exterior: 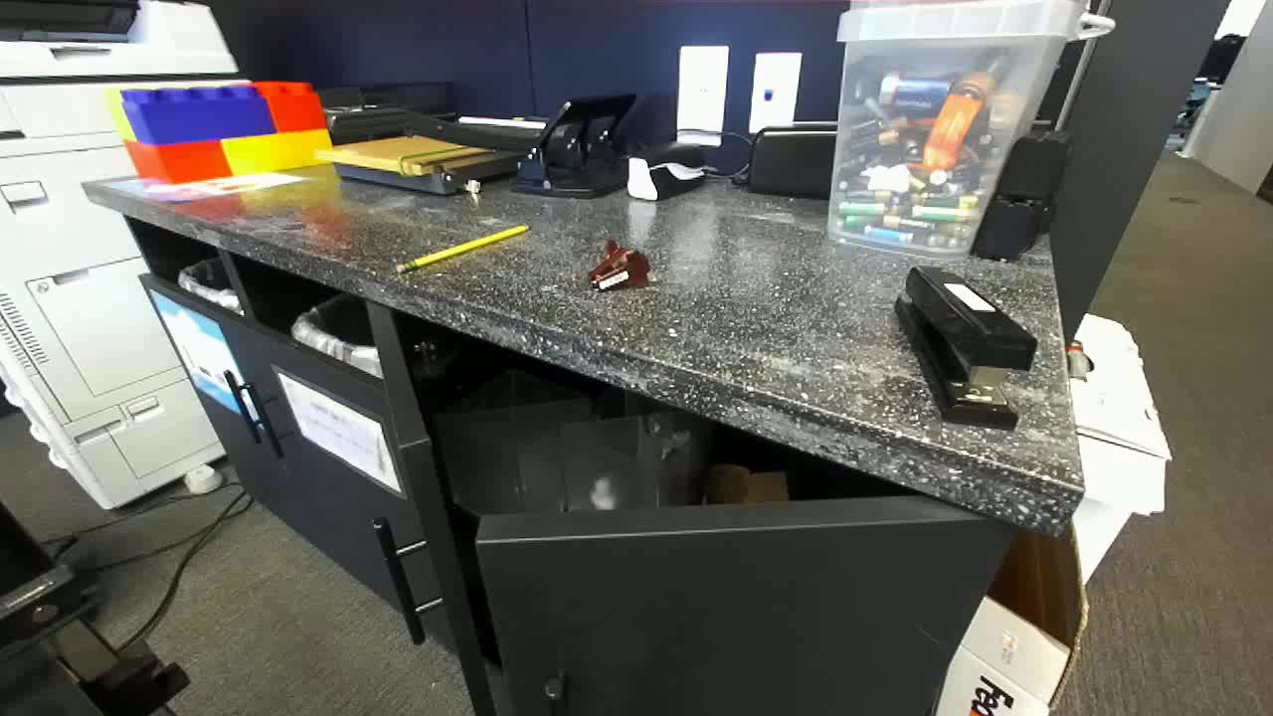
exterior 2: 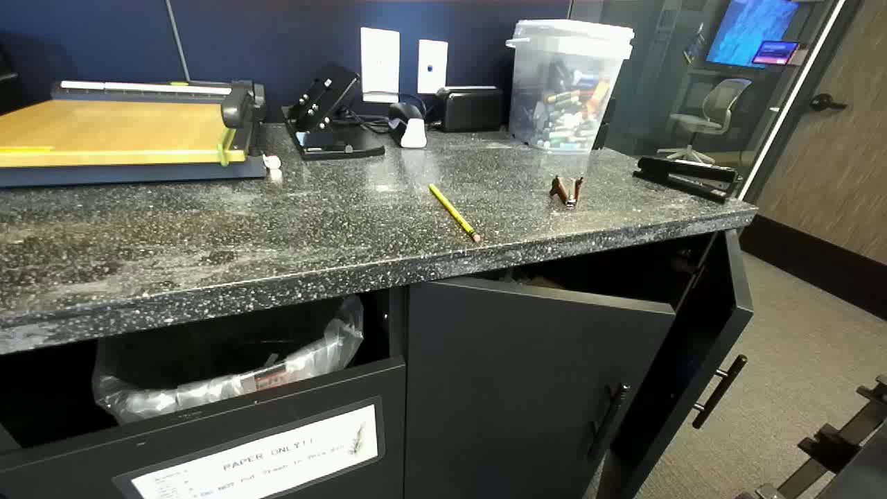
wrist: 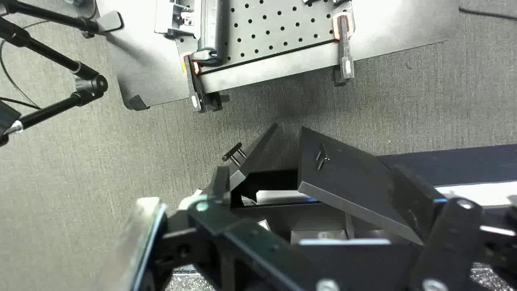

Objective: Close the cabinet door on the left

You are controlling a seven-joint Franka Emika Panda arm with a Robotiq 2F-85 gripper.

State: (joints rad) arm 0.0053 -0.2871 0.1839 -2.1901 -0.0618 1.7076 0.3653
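The worktop (exterior: pixel 756 328) looks glossy, stone-like; the tub (exterior 2: pixel 530 97), translucent plastic. The left cabinet door (exterior 2: pixel 516 384) is smooth and matt

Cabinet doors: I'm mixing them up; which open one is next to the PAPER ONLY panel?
In an exterior view, the left cabinet door, outer face showing, is beside the PAPER ONLY panel; the right cabinet door stands beyond, inner face showing.

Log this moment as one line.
flat black left cabinet door: open; flat black right cabinet door: open; black two-finger gripper: open, empty; task: unfinished
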